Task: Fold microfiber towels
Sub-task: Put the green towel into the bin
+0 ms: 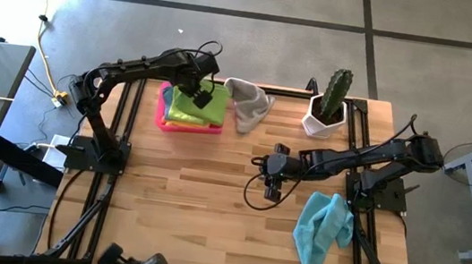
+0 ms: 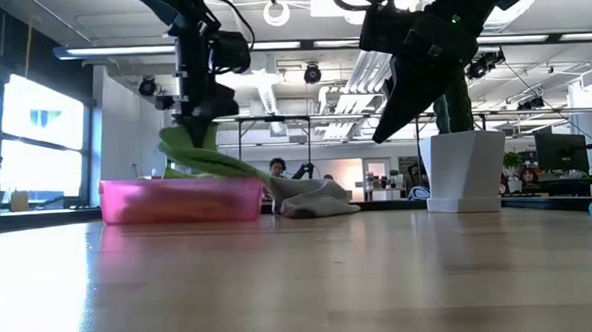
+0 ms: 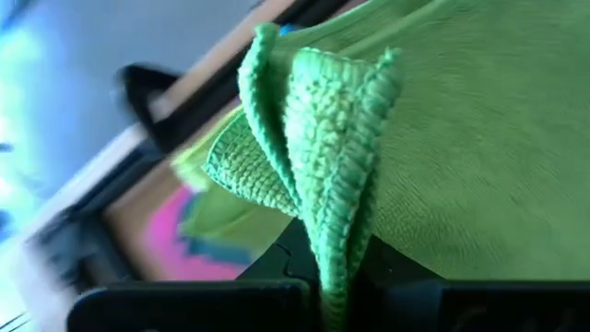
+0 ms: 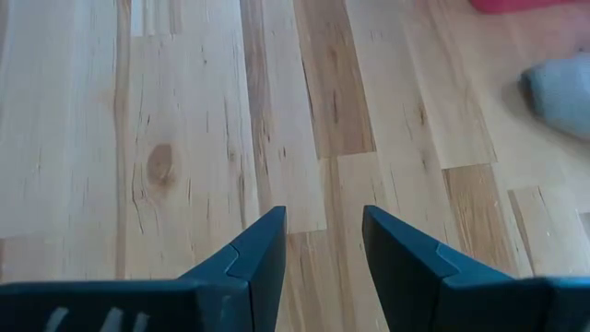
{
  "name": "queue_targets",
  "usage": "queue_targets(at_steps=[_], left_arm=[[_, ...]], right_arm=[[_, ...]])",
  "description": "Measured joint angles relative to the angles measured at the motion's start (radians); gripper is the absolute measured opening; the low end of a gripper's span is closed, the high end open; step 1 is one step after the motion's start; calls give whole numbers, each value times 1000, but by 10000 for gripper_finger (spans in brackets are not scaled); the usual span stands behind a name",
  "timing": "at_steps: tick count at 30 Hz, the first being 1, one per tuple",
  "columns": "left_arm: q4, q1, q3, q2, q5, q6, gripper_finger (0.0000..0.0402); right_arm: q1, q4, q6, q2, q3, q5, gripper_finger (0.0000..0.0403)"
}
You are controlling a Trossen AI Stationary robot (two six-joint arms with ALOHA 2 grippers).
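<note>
My left gripper (image 1: 198, 91) is pinching a bunched fold of the green towel (image 3: 442, 157), fingers clamped tight on the cloth edge, which is sticking up between them in the left wrist view. I'm holding it just above the pink tray (image 1: 163, 121) at the table's far left side, the towel draping down onto the stack in the tray, where a yellow towel (image 1: 168, 101) is peeking out underneath. My left arm is reaching from its base over the tray, wrist pointing down. My right gripper (image 4: 323, 249) is empty, fingers parted with a gap between the tips, hovering above bare wooden table (image 1: 209, 201) near the middle. My right arm is stretching low from its base toward the centre. The grey towel (image 1: 247, 103) is lying crumpled just beside the tray, between it and the cactus in a white pot (image 1: 327, 107). A light blue towel (image 1: 321, 231) is lying crumpled near the table's front right, by the right arm's base.
</note>
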Motion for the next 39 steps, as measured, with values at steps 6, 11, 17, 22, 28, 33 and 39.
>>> queue_targets(at_steps=[6,11,17,22,28,33,39], left_arm=[[-107,3,-4,0,-91,-8,5],[-98,2,-31,0,-115,-44,5],[-90,2,-93,0,-122,-73,17],[-98,1,-140,0,-108,-67,55],[-111,0,-127,1,-196,-53,107],[-154,0,-59,1,-364,-57,143],[-210,0,31,0,-244,-97,162]], right_arm=[[0,0,0,0,0,0,137],[0,0,0,0,0,0,137],[0,0,0,0,0,-1,137],[0,0,0,0,0,-1,137],[0,0,1,0,0,-3,137],[0,-15,5,0,1,-4,137],[0,-58,5,0,1,-2,137]])
